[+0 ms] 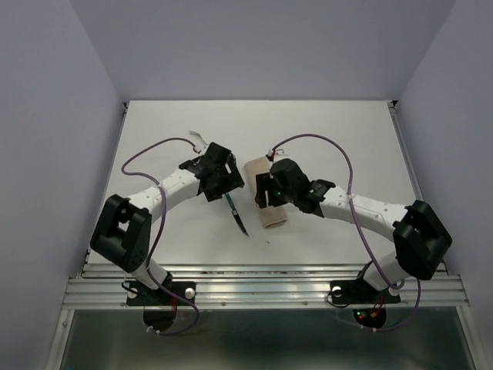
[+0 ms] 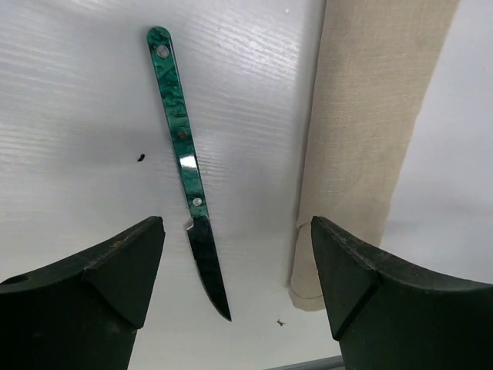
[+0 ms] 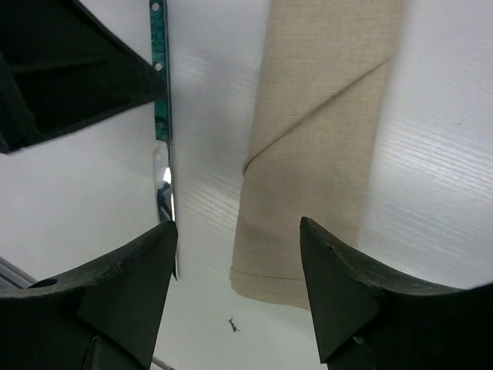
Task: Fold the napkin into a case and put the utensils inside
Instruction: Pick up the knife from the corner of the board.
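The beige napkin (image 1: 269, 210) lies folded into a narrow oblong case on the white table; it also shows in the left wrist view (image 2: 370, 116) and the right wrist view (image 3: 323, 116). One utensil shows in full: a knife (image 1: 238, 218) with a green marbled handle and a dark shiny blade. It lies flat just left of the case, apart from it, blade toward the near edge (image 2: 181, 135) (image 3: 160, 77). My left gripper (image 1: 223, 189) (image 2: 237, 231) hovers open and empty over the knife. My right gripper (image 1: 266, 194) (image 3: 239, 227) hovers open and empty over the case's near end. Another utensil, a silvery one, lies just beyond my left gripper, partly hidden by it.
The two grippers are close together above the table's middle; the left gripper's finger (image 3: 69, 69) shows in the right wrist view. Purple cables (image 1: 146, 154) loop over both arms. The table's metal front rail (image 1: 262, 271) runs just beyond the case's near end. Grey walls enclose the table.
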`<state>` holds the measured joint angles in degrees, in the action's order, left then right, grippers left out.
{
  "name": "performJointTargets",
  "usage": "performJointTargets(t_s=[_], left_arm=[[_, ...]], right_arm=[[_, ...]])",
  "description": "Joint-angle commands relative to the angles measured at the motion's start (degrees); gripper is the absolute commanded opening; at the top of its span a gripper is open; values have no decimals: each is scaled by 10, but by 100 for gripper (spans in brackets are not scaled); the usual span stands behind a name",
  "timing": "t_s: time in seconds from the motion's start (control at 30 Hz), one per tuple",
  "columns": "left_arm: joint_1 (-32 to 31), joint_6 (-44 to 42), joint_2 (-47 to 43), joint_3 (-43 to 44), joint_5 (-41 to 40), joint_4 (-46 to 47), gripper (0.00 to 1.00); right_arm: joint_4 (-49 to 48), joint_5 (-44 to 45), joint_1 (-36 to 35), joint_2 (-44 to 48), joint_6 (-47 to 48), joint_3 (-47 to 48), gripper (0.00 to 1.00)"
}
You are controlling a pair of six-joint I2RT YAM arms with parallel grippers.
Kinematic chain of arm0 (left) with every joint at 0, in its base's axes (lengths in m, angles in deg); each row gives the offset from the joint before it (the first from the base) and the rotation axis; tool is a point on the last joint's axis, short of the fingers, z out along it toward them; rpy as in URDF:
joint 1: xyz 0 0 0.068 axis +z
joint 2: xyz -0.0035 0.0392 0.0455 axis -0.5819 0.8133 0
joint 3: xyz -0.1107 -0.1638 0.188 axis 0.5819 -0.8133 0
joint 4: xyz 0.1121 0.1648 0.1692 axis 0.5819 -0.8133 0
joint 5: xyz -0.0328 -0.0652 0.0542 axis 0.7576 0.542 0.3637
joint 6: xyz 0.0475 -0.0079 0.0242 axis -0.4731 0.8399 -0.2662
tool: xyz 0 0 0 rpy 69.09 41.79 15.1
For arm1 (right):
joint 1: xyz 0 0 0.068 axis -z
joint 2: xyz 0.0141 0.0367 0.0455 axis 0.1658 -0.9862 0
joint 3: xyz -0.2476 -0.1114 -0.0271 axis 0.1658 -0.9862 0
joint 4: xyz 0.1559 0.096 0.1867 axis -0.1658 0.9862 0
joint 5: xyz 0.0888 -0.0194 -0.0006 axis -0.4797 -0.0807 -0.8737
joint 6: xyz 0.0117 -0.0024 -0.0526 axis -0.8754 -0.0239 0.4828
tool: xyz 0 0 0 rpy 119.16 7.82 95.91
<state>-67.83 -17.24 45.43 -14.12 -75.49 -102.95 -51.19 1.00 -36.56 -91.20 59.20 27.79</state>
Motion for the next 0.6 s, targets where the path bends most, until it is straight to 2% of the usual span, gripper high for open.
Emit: performJointTargets(t_s=[0.0, 0.1, 0.23, 0.27, 0.3, 0.37, 0.57], left_arm=[[38, -34, -65, 7, -5, -28, 88], [110, -60, -114, -21, -6, -45, 88], [162, -93, -145, -26, -26, -72, 88], [167, -96, -149, -23, -35, -81, 89], [171, -97, -152, -21, -43, -90, 96], [183, -104, -161, -18, -51, -102, 98], [195, -117, -182, -29, -41, -102, 99]], right_arm=[[7, 20, -34, -28, 3, 50, 70], [17, 24, -64, -76, 11, 88, 70], [45, 28, -94, -165, 24, 165, 70], [65, 36, -100, -185, 28, 184, 70], [70, 40, -100, -204, 30, 202, 70], [75, 53, -108, -248, 32, 238, 70], [75, 74, -108, -323, 26, 296, 69]])
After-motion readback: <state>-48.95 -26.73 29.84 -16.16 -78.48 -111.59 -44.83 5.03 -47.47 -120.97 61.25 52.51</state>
